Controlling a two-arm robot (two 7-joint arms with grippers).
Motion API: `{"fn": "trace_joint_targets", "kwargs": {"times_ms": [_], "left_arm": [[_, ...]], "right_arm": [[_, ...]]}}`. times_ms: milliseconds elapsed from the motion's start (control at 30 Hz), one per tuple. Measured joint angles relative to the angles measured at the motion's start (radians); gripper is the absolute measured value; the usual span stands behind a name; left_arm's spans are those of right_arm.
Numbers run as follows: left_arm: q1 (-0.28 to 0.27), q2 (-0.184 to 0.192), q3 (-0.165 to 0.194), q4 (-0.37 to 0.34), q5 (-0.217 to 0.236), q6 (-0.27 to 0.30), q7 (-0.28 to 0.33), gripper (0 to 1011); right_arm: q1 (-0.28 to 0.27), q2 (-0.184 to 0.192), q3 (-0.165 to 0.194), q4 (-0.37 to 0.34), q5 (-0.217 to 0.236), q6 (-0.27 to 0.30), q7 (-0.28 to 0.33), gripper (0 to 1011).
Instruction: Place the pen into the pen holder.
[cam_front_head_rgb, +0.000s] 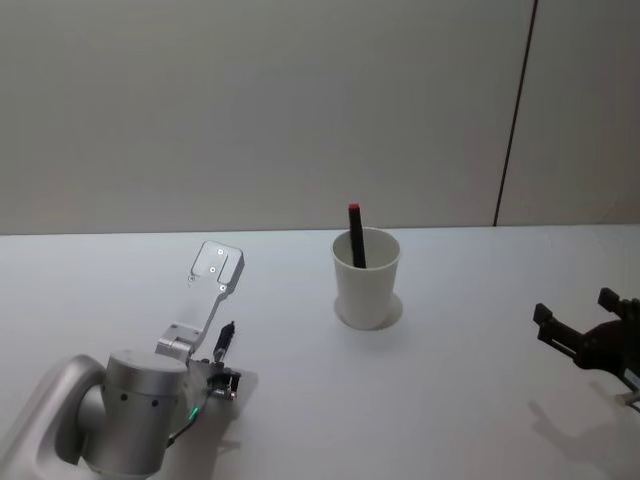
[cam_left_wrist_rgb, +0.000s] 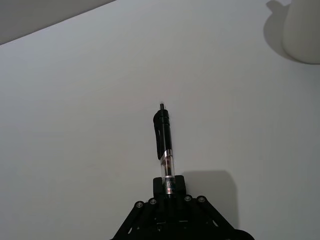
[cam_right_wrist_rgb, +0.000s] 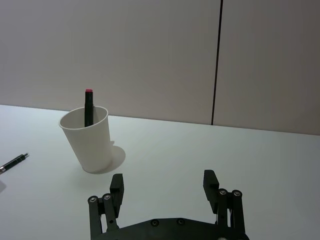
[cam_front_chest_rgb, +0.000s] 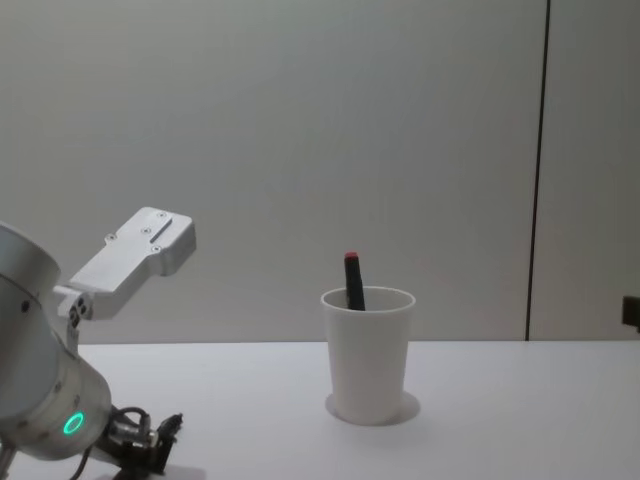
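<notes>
A black pen with a clear middle section sticks out forward from my left gripper, which is shut on its lower end. In the head view this pen and my left gripper are low over the table at the front left, well left of the pen holder. The pen holder is a white paper cup standing upright at the table's middle. A second black pen with a red tip stands inside it. My right gripper is open and holds nothing, at the right edge.
The white table has bare surface between the two arms and around the cup. A grey wall with a dark vertical seam runs behind the table's far edge. My left arm's silver housing fills the front left corner.
</notes>
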Motion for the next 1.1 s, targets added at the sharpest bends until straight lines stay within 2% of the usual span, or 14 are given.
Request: {"fn": "trace_joint_targets", "kwargs": {"times_ms": [333, 533, 867, 1100], "left_arm": [[-0.002, 0.002, 0.0, 0.001, 0.039, 0.006, -0.034, 135], [-0.002, 0.004, -0.007, -0.002, 0.051, -0.015, -0.041, 136], [0.0, 0.014, -0.024, -0.026, 0.071, -0.099, -0.056, 136], [0.005, 0.028, -0.035, -0.049, 0.094, -0.182, -0.084, 136]], "right_arm": [[0.0, 0.0, 0.0, 0.0, 0.0, 0.0, 0.0, 1002], [0.0, 0.0, 0.0, 0.0, 0.0, 0.0, 0.0, 1001], [0.0, 0.0, 0.0, 0.0, 0.0, 0.0, 0.0, 1002], [0.0, 0.0, 0.0, 0.0, 0.0, 0.0, 0.0, 1002]]}}
